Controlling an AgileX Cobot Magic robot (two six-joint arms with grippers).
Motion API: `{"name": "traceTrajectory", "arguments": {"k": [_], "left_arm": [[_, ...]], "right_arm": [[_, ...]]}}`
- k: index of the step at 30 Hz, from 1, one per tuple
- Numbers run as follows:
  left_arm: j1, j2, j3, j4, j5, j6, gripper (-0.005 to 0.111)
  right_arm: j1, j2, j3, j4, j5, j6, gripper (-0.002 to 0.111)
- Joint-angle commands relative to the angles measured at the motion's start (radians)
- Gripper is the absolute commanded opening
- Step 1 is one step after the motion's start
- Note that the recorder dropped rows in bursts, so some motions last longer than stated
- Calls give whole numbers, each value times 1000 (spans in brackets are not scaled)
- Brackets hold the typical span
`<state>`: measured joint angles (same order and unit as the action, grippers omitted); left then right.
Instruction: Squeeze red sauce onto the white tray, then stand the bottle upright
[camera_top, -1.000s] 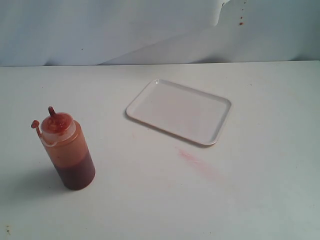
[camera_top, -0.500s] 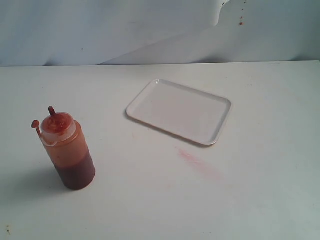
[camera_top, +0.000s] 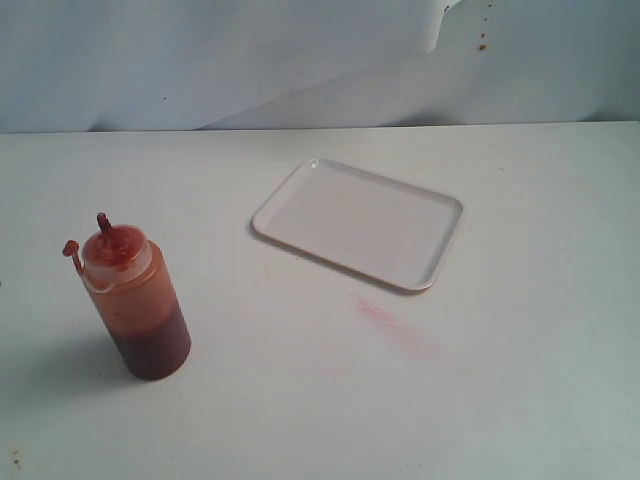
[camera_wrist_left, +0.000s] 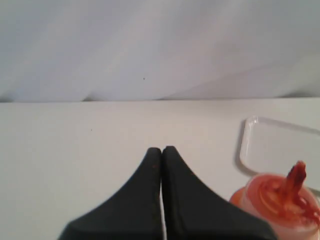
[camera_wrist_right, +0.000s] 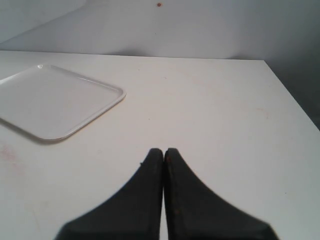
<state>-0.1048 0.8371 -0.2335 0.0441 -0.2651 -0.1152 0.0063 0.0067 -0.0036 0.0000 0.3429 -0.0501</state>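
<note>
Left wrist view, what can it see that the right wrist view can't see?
Only the left wrist view shows the bottle, just its top with the red nozzle, beside the shut left gripper. Only the right wrist view shows the shut right gripper, the faint pink smear and a small red spot on the backdrop. Both show the white tray, clean where it can be seen, and the white table.
</note>
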Motion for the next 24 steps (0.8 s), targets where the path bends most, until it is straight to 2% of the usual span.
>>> {"name": "traceTrajectory", "arguments": {"k": [1,5,10,15,19,24], "left_arm": [[-4,3,-3,94,65,-70,0],[-4,3,-3,176,129,-72,0],[-4,7,-3,176,235,-97,0],[-4,69,17,176,232,-97,0],[-4,190,97,176,87,-93,0],[-4,323,190,271,-246,-82,0]], "right_arm": [[-6,-7,4,0,0,3,0],[-6,-7,4,0,0,3,0],[-6,-7,4,0,0,3,0],[-6,-7,4,0,0,3,0],[-6,-7,4,0,0,3,0],[-6,-7,4,0,0,3,0]]}}
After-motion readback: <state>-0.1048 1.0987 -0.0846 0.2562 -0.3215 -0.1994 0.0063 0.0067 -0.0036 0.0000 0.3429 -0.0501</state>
